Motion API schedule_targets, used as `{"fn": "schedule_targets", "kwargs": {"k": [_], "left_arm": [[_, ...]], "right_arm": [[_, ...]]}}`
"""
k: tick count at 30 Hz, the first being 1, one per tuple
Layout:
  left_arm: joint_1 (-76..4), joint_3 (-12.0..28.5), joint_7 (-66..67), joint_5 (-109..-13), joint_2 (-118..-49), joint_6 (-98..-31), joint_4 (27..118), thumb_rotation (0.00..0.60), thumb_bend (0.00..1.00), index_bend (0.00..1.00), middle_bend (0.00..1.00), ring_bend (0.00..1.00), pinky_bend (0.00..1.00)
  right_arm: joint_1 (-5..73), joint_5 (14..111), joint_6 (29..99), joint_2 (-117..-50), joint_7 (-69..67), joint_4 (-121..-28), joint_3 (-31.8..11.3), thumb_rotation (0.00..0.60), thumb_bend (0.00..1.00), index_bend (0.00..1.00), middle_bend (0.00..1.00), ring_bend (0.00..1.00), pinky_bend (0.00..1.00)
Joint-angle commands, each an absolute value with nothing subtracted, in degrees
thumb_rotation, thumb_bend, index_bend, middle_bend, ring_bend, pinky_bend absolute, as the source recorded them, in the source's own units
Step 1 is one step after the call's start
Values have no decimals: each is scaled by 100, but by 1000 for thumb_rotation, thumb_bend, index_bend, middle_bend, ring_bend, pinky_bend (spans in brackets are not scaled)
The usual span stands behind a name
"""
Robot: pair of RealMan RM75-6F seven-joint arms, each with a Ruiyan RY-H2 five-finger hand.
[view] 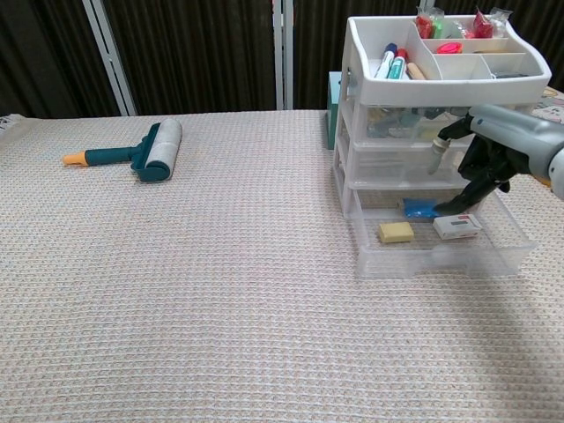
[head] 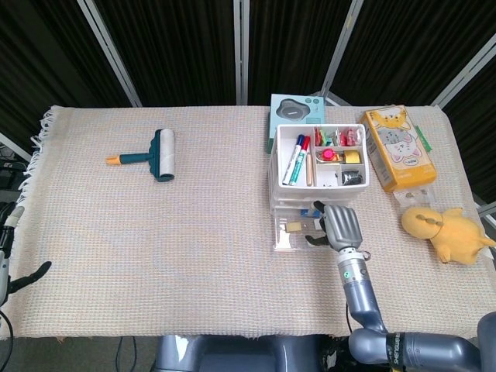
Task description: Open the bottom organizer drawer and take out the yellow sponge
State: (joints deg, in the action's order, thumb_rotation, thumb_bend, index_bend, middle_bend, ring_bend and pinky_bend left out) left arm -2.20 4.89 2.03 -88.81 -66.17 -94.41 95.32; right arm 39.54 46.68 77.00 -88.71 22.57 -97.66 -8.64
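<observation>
With the bottom drawer [view: 441, 251] pulled out, our empty right hand [view: 480, 163], fingers apart, hovers above it to reach the yellow sponge [view: 396, 232].

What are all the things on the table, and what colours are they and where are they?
organizer: one, white plastic, right half of the table; bottom drawer pulled out
yellow sponge: one, in the open drawer, left side
blue item: one, back of the drawer
small white box: one, in the drawer, right of the sponge
markers: a few, in the top tray
lint roller: one, teal handle, orange tip, far left
teal box: one, behind the organizer
orange cat box: one, right of the organizer
yellow plush toy: one, right edge
tablecloth: one, beige
right hand: above the open drawer, holding nothing
left hand: at the left edge
</observation>
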Motion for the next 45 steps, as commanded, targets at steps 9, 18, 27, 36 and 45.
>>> {"fn": "schedule_targets", "kwargs": {"k": [9, 18, 27, 36, 45], "left_arm": [[-219, 483, 159, -8885, -6597, -9428, 9536, 600, 68, 0, 0, 0, 0], [-234, 477, 198, -8890, -6603, -9394, 9546, 600, 68, 0, 0, 0, 0], [-237, 462, 256, -8915, -6618, -9387, 9567, 600, 68, 0, 0, 0, 0], [-246, 476, 244, -8884, -6620, -9364, 9549, 600, 68, 0, 0, 0, 0], [-252, 472, 257, -8877, -6617, -9342, 9552, 600, 68, 0, 0, 0, 0]], "right_arm": [[3766, 5629, 7590, -9544, 1758, -8569, -589, 600, 0, 480, 1000, 974, 734], [3686, 6581, 7404, -9524, 1210, -8017, -330, 600, 0, 468, 1000, 974, 733], [3751, 7544, 7410, -9591, 912, -7293, -143, 600, 0, 461, 1000, 974, 728], [3719, 7578, 7043, -9688, 932, -7031, -210, 600, 15, 348, 1000, 974, 720], [3691, 7544, 6821, -9663, 1251, -7097, -350, 600, 43, 348, 1000, 974, 719]]}}
